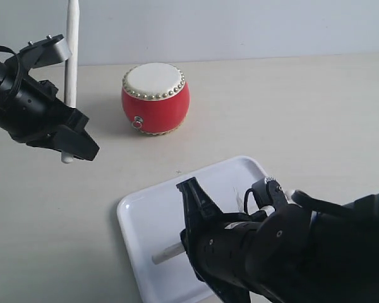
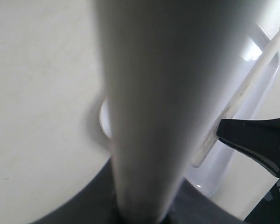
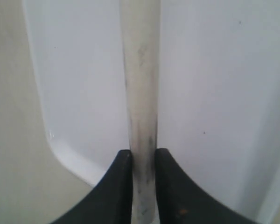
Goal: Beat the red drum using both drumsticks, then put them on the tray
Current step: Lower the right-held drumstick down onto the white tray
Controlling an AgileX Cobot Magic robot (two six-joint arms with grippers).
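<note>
The red drum (image 1: 155, 98) with its cream skin stands upright at the back of the table. My left gripper (image 1: 69, 136) hangs to the left of the drum, shut on one drumstick (image 1: 71, 57) that points straight up. That drumstick (image 2: 149, 112) fills the left wrist view as a blur above the gripper (image 2: 144, 210). My right gripper (image 1: 191, 235) is low over the white tray (image 1: 145, 214). Its fingers (image 3: 119, 177) press both sides of the other drumstick (image 3: 140, 93), which lies along the tray (image 3: 214, 93). That stick's butt end (image 1: 167, 254) pokes out to the left.
Beige table (image 1: 303, 107) surrounds the drum and tray. The right arm's black body (image 1: 290, 252) covers the tray's near right part. In the left wrist view the second drumstick (image 2: 245, 91) lies across the tray (image 2: 224, 163), with a right gripper finger (image 2: 259, 139) beside it.
</note>
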